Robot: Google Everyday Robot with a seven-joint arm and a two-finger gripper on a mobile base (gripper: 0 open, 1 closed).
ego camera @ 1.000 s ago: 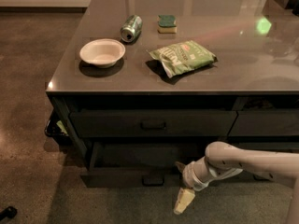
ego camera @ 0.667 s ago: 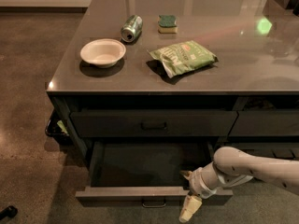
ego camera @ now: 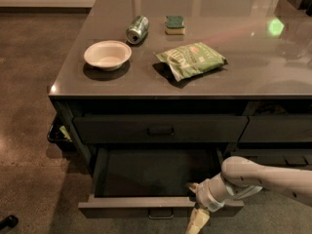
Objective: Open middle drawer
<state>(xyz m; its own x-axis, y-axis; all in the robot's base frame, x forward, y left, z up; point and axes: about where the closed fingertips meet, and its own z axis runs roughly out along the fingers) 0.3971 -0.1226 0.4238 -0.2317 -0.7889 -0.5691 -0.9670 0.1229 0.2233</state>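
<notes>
The middle drawer (ego camera: 146, 206) is the wide dark grey drawer below the top drawer (ego camera: 161, 129). It stands pulled out toward me, and its dark inside shows, with nothing visible in it. Its small loop handle (ego camera: 161, 213) sits at the centre of the front, at the bottom edge of the view. My gripper (ego camera: 199, 217) is at the drawer's front panel, right of the handle. It hangs over the front edge on a white arm (ego camera: 253, 177) that comes in from the right.
On the grey countertop (ego camera: 273, 67) lie a white bowl (ego camera: 107, 55), a tipped can (ego camera: 137, 29), a green sponge (ego camera: 175, 25) and a green chip bag (ego camera: 191, 60). More drawer fronts (ego camera: 275, 129) are to the right. Brown floor is on the left.
The middle drawer has slid out further toward me, from slightly open to wide open. My gripper moved with its front panel, toward the camera.
</notes>
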